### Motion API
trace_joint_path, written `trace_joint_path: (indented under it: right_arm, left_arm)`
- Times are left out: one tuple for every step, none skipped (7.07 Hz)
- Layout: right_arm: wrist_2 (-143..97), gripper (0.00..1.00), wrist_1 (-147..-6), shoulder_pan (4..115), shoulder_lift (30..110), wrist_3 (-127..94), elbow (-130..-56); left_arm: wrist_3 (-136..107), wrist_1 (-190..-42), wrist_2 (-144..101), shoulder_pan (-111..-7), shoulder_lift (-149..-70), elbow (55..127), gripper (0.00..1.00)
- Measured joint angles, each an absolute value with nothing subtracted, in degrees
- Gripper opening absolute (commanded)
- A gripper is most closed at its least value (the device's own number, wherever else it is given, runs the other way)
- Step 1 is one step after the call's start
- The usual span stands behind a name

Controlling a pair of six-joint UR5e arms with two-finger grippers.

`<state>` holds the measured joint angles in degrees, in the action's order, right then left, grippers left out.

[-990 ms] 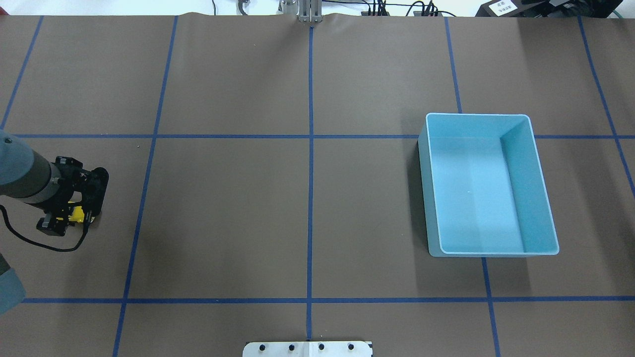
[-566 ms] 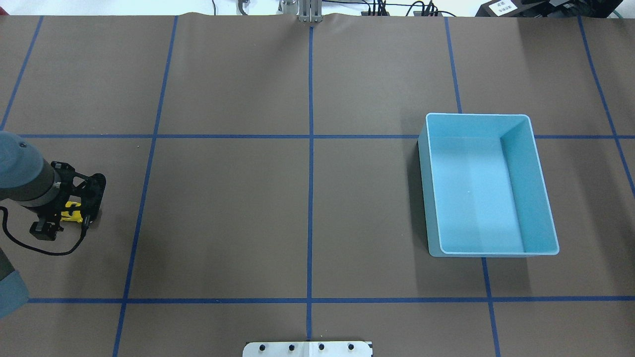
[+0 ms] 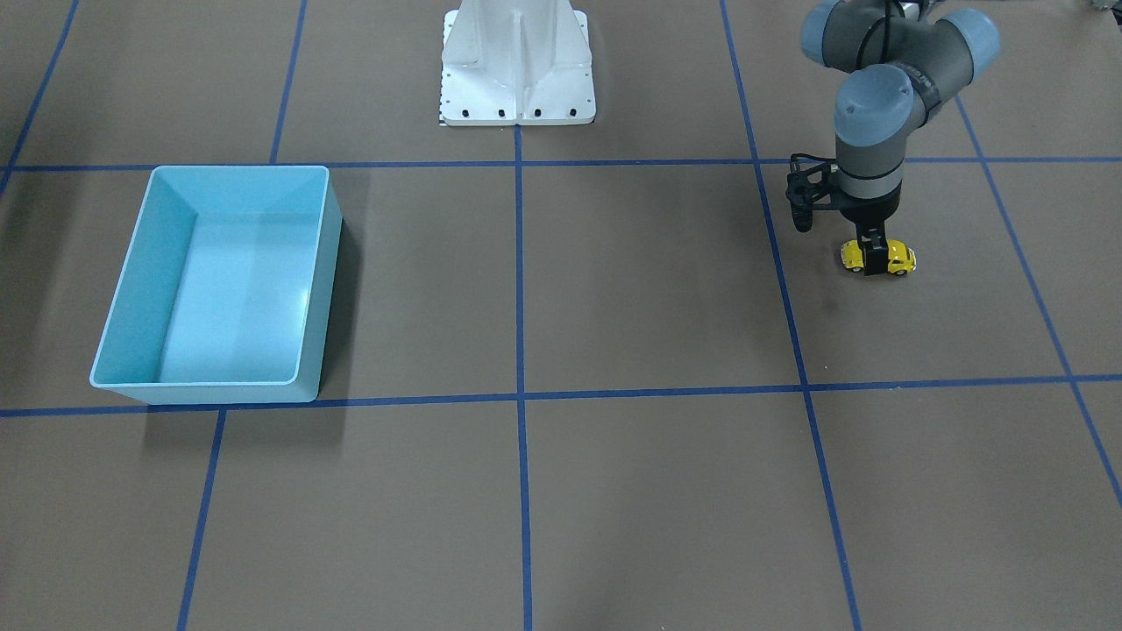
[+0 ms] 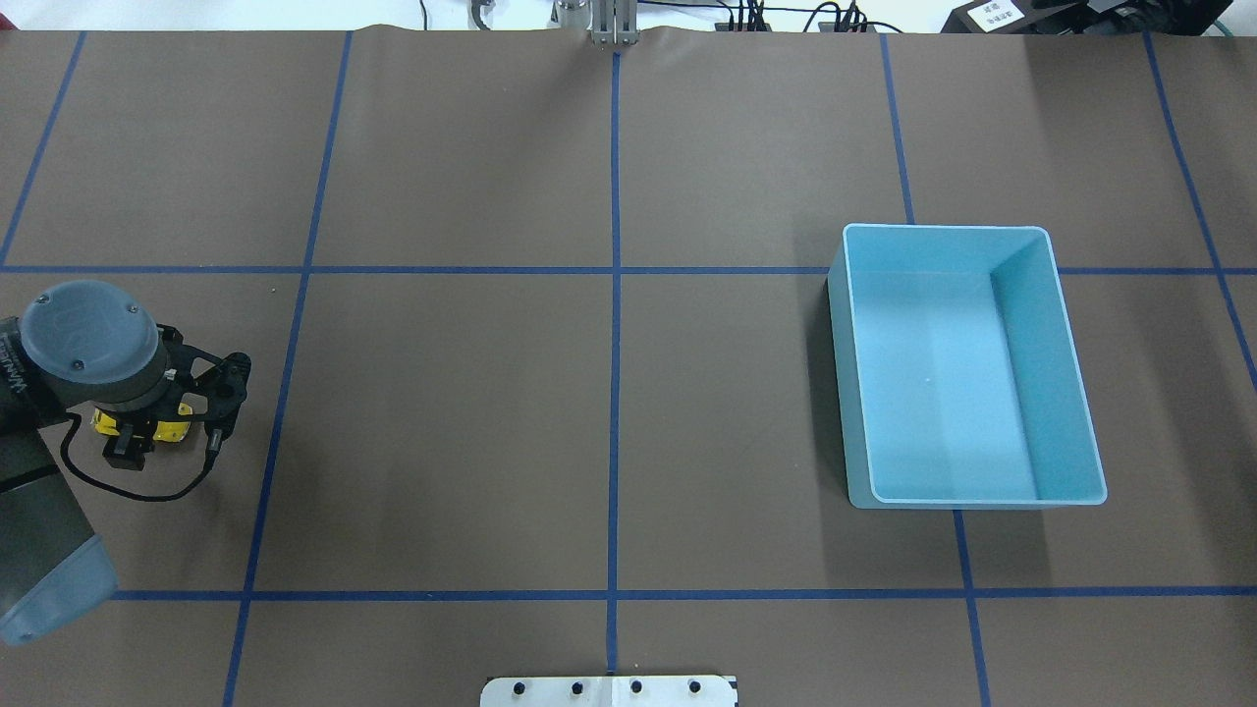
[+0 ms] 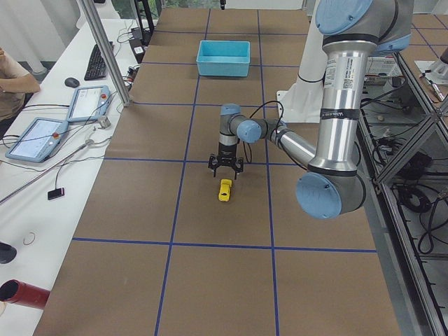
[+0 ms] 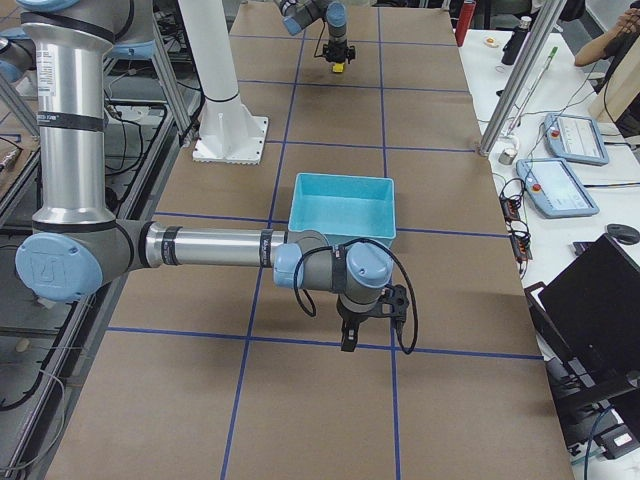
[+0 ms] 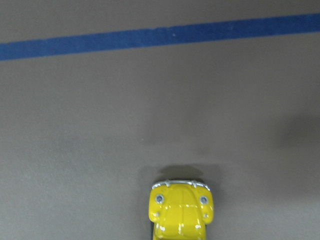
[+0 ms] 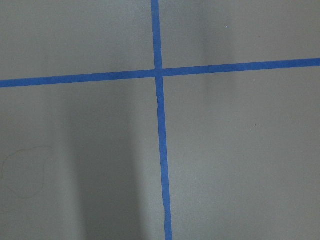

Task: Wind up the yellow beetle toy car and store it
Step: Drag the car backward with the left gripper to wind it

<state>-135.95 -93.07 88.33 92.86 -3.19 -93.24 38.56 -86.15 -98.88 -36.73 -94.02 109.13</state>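
**Left jaws at the car, still open**

The yellow beetle toy car [image 3: 898, 258] sits wheels-down on the worktop [image 3: 614, 289], right under the left jaws. Front view shows one finger [image 3: 871, 261] crossing its middle, while the left side view shows a gap, so they are open, not clamped on it. The right jaws hang near the blue bin [image 3: 145, 289], state can't be told. Bin is well apart from the left jaws. Car is likely light and rigid, with a glossy, slippery rounded roof, and it rolls freely. Best hold: across the door sides, mid-body, low, wheels on the worktop for winding.
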Motion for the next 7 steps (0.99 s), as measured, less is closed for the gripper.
trace_joint_path:
  right_arm:
    - [-135.94,0.99,-93.13,88.33,92.93,-3.17,-93.21]
    - [-135.93,0.99,-93.17,88.33,93.1,-3.17,-93.2]
    - [-135.94,0.99,-93.18,88.33,93.48,-3.17,-93.2]
    - [-135.96,0.99,-93.08,88.34,94.01,-3.18,-93.16]
    - [-135.93,0.99,-92.97,88.38,94.44,-3.22,-93.09]
    - [-135.85,0.99,-92.93,88.41,94.69,-3.22,-93.06]
    - [-135.79,0.99,-92.91,88.41,94.78,-3.21,-93.1]
  left_arm:
    - [38.46,-86.61,-99.08,-36.74,-93.94,108.58,0.88]
    - [37.64,-86.82,-99.18,-36.76,-93.79,108.33,0.87]
    - [36.16,-87.15,-99.23,-36.76,-93.74,108.04,0.87]
    - [35.12,-87.89,-99.28,-36.76,-93.68,107.55,0.87]
    - [34.73,-88.55,-99.3,-36.78,-93.64,107.02,0.87]
    - [34.6,-89.15,-99.31,-36.74,-93.66,106.39,0.87]
    - [34.58,-89.77,-99.47,-36.69,-93.74,105.69,0.82]
